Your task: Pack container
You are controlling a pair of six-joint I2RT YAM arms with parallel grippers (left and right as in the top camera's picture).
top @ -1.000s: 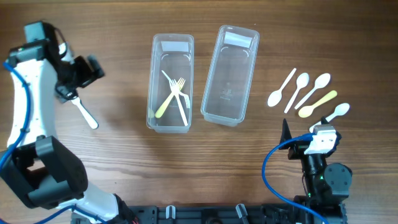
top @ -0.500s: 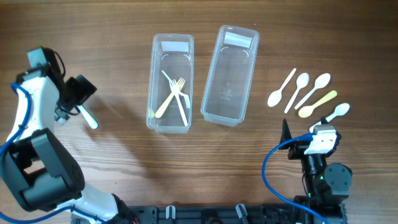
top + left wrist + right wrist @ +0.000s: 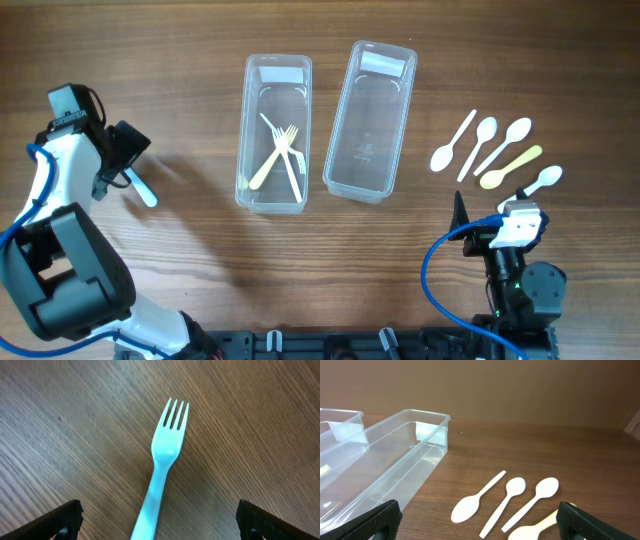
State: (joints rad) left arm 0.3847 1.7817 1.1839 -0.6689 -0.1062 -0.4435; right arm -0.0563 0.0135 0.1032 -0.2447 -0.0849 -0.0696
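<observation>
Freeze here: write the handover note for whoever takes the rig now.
Left gripper: open, fingers either side of the pale fork lying on the table at far left, not gripped.
Right gripper: open, idle near the spoons.
Left container holds a few forks; right container is empty.
Five spoons lie on the table to its right.
Left to do: this fork, then probably the spoons.

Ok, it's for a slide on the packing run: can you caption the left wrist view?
Open left claw framing a pale blue fork that lies on the wooden table.
</observation>
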